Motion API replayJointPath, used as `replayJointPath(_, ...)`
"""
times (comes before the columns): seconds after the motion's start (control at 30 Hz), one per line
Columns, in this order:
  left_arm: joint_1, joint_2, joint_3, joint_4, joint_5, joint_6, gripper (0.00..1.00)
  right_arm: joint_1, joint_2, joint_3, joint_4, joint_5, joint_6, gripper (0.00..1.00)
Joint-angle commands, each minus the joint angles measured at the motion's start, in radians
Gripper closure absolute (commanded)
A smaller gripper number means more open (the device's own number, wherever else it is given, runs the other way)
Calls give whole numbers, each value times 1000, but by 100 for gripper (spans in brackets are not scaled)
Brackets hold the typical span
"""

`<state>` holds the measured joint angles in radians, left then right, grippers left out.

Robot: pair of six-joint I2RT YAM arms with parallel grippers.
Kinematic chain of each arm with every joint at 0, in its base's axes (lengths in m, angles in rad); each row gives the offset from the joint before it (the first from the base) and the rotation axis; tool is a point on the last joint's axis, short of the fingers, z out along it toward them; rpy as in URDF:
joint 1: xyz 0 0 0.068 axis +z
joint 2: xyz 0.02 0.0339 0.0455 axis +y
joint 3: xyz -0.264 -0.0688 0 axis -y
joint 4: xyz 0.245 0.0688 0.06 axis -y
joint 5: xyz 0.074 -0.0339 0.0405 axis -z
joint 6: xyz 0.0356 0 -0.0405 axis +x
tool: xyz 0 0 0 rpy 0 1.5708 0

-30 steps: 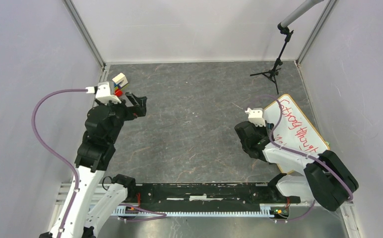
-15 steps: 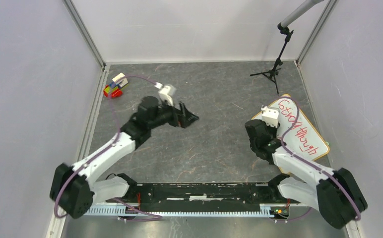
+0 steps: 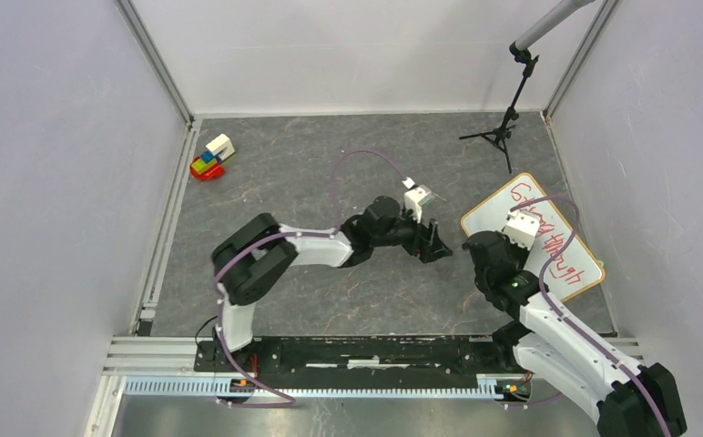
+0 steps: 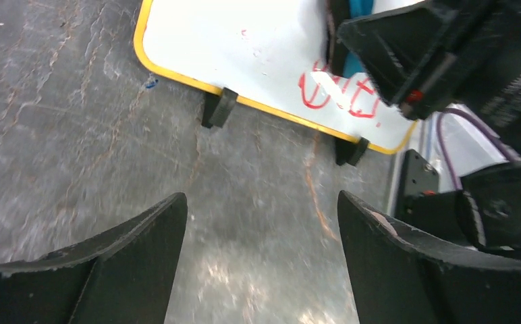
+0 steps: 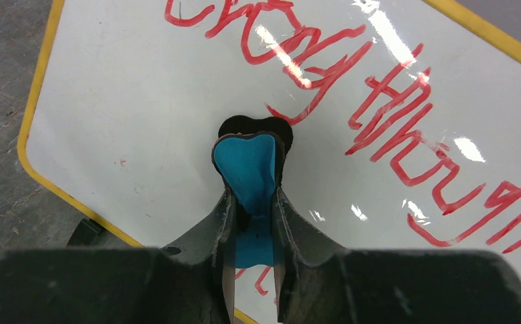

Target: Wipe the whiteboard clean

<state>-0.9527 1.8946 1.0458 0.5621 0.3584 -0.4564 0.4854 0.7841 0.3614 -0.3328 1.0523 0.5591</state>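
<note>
- The right hand (image 5: pixel 250 192) is clamped on a blue eraser (image 5: pixel 248 165), whose dark tip points down at the whiteboard (image 5: pixel 129 115); whether it touches cannot be told.
- Red handwriting (image 5: pixel 393 135) runs ahead of that hand and off to its right.
- The left hand (image 4: pixel 261 223) is spread wide, holding nothing, low over the grey bench (image 4: pixel 75 135).
- The whiteboard's yellow-edged corner lies just ahead of the left hand, with two black clips (image 4: pixel 217 108) on its near edge.
</note>
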Motion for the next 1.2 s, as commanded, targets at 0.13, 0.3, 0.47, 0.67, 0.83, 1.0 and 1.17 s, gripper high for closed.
replayJointPath(0.13, -86, 225, 205, 74, -157, 133, 18, -7, -58, 8, -19, 52, -64, 86)
replayJointPath(0.3, -105, 319, 324, 14, -174, 199, 28, -8, -85, -13, -5, 41, -70, 86)
replayJointPath(0.47, -115, 380, 403, -67, -282, 303, 41, -8, -75, -13, 11, 40, -80, 86)
replayJointPath(0.67, -116, 441, 474, -129, -292, 349, 48, -8, -81, -10, 26, 41, -96, 86)
replayJointPath(0.83, -130, 490, 509, -123, -262, 361, 50, -8, -79, -19, 29, 42, -91, 86)
replayJointPath(1.0, -147, 493, 509, -87, -315, 395, 56, -8, -58, -25, 36, 35, -87, 86)
replayJointPath(1.17, -155, 499, 499, -67, -438, 406, 74, -8, -43, -32, 65, 23, -104, 86)
